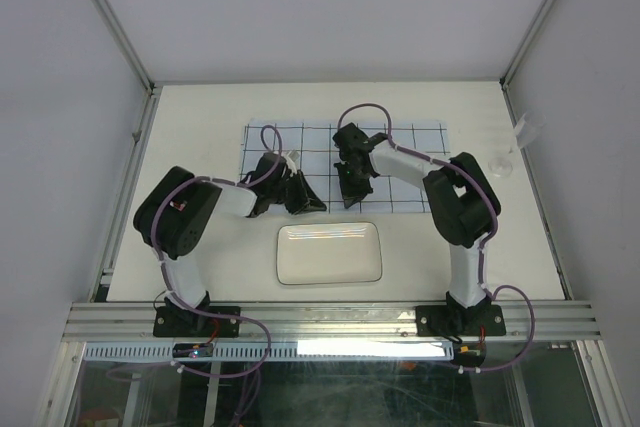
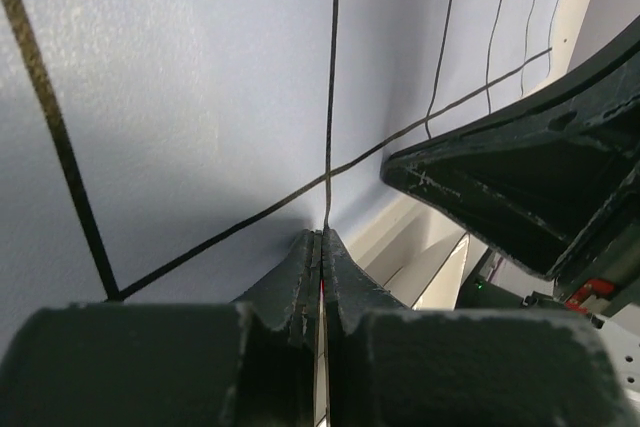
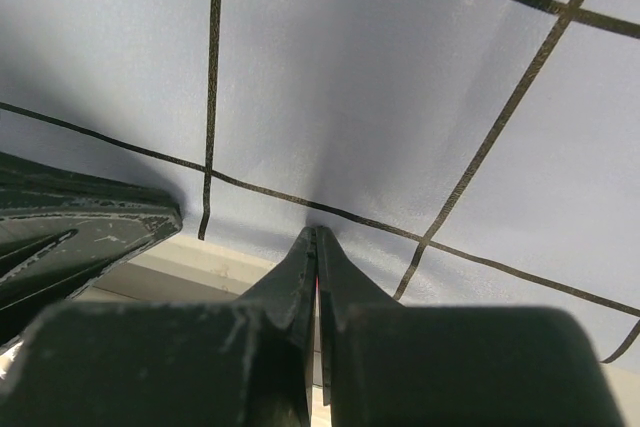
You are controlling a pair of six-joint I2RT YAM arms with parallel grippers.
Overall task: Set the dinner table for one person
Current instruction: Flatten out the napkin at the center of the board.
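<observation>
The cream-white dinner table (image 1: 200,117) carries a pale-blue cloth with dark grid lines (image 1: 312,142) spread at its middle back. A white rectangular plate (image 1: 329,253) lies just in front of the cloth. My left gripper (image 1: 303,199) is shut at the cloth's near edge (image 2: 322,235). My right gripper (image 1: 350,187) is shut on the same near edge a little to the right (image 3: 316,231). The two grippers sit close together. Each shows in the other's wrist view: the right gripper (image 2: 520,177) and the left gripper (image 3: 70,237).
A small clear glass (image 1: 505,162) and another clear item (image 1: 527,130) stand at the table's right edge. Aluminium rails (image 1: 330,319) frame the table. A strip of bare table (image 3: 190,262) separates the cloth edge from the plate.
</observation>
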